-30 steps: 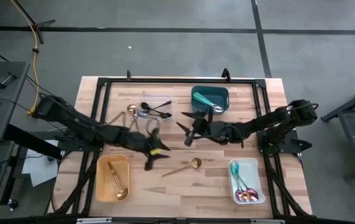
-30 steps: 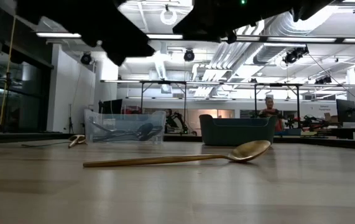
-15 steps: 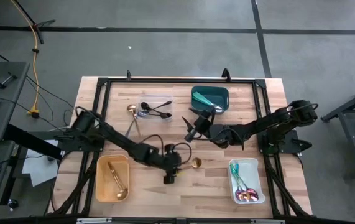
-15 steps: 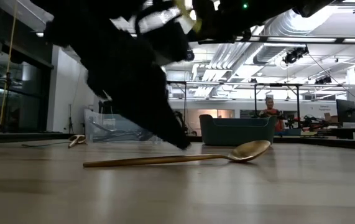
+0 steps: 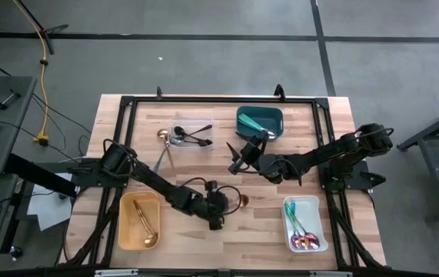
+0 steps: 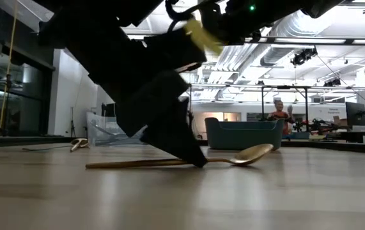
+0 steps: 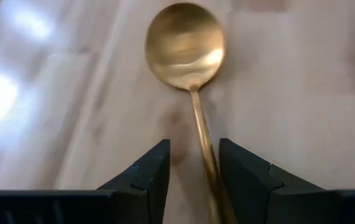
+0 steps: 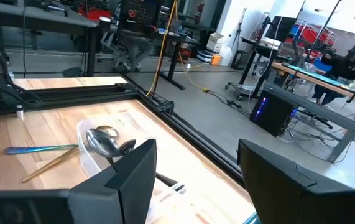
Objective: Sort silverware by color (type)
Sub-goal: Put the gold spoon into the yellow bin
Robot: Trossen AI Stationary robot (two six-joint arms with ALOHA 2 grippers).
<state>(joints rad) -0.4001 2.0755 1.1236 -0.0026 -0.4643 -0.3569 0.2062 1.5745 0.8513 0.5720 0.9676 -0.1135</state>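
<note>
Left wrist view shows the left gripper down at the table, jaws apart astride the handle of the gold spoon, which lies flat at mid-table; the right gripper hovers near the teal bin, jaws wide and empty.

The left end effector straddles the handle of a spoon lying on the table.

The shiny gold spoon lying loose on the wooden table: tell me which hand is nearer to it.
Left. The left hand is down at the shiny gold spoon, open fingers either side of its handle. The right hand hangs open farther back, near the teal plastic bin.
</note>
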